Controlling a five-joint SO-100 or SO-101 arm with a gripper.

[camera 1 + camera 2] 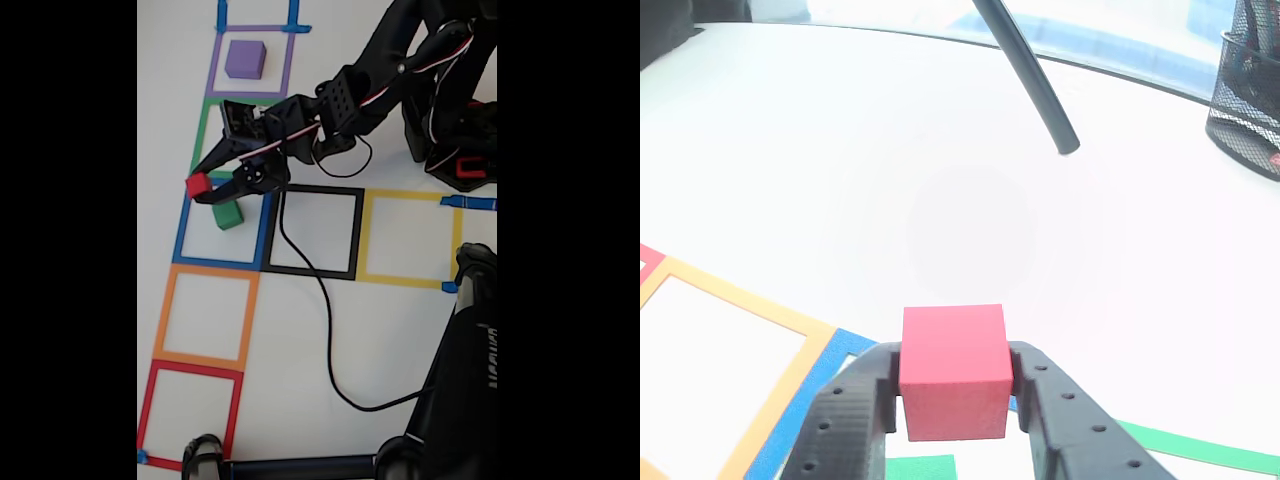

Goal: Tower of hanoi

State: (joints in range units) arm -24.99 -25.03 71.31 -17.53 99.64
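My gripper [200, 186] is shut on the small red cube [197, 184], held above the left edge of the blue tape square. In the other view the red cube [954, 372] sits pinched between the black fingers [855, 420], with the gripper [956, 400] at the bottom of the picture. A green cube [228, 215] rests on the table inside the blue square, just right of and below the red one; its top [920, 468] peeks out under the gripper. The purple cube [244, 59] stands in the purple tape square at the top. The orange cube is out of view.
Tape squares run down the left: purple, green, blue [222, 262], orange [205, 315], red [190, 415]; black [313, 232] and yellow [410, 238] squares lie to the right. A black cable [325, 330] trails over the table. A black stand [460, 380] fills the lower right. A mesh basket [1250, 90] stands far right.
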